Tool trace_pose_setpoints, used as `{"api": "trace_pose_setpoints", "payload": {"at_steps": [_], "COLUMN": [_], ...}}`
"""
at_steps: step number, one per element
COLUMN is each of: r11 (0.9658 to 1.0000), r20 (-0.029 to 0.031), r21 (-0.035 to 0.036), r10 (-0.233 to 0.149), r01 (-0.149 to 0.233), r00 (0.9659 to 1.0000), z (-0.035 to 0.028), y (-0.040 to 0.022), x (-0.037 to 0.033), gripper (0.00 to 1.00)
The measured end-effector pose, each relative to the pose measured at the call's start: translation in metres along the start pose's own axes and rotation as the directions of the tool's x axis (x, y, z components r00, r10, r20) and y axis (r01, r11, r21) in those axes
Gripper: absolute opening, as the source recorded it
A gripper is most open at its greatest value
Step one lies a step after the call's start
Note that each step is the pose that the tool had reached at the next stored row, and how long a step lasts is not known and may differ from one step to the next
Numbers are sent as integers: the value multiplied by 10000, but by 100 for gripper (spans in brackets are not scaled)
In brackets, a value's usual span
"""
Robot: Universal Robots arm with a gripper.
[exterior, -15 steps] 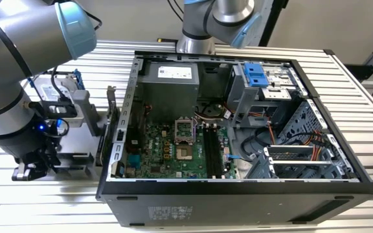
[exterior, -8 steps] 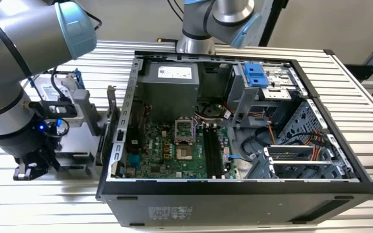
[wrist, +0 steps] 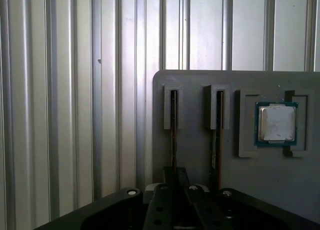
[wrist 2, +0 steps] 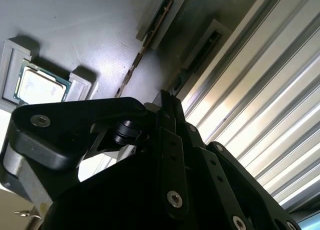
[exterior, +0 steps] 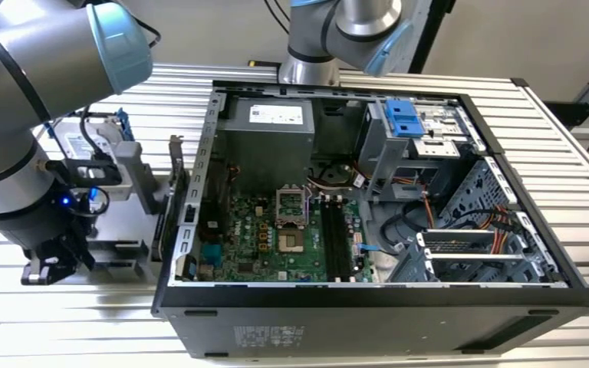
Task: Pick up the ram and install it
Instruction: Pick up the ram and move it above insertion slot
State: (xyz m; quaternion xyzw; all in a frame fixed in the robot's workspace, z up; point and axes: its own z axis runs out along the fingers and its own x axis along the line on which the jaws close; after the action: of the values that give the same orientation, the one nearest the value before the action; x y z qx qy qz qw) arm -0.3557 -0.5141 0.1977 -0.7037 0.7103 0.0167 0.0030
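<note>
The fingers point(wrist: 168, 182) were drawn in close on the ram point(wrist: 173, 125). By the look of it they pinched its thin board at the end nearest the gripper point(wrist: 175, 176), though how firmly the pads bore could not be told. In both wrist views the ram point(wrist 2: 202, 52) stood on edge in a narrow holder point(wrist: 173, 107) on a gray tray point(wrist: 195, 157). A second stick point(wrist: 218, 125) stood in its own holder just beside it, and a square chip point(wrist: 276, 122) sat in a pocket beyond that.

In the exterior view the gripper point(exterior: 49, 264) hung low at the exterior view's left, over the slatted table point(exterior: 70, 322). It was well apart from the open computer case point(exterior: 376, 295) and the black memory slots point(exterior: 330, 230) on its board.

The step in hand seemed to be the pickup, with the ram not yet out of its holder. A good grip here probably called for:
- pads square on the flat faces and centred across the board's thickness;
- a pull in line with the holder's slot, so the board neither twisted nor jammed;
- keeping clear of the neighbouring stick, the nearest thing to be knocked.
</note>
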Motion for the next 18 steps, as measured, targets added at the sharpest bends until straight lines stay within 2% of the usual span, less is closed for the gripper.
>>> {"api": "trace_pose_setpoints", "payload": {"at_steps": [14, 18], "r11": [10000, 10000], "r20": [-2, -1], "r21": [-3, -2], "r10": [-77, -82], "r01": [77, 82], "r00": [10000, 10000], "z": [-1, -54], "y": [0, 1], "x": [0, -2], "gripper": [0, 0]}}
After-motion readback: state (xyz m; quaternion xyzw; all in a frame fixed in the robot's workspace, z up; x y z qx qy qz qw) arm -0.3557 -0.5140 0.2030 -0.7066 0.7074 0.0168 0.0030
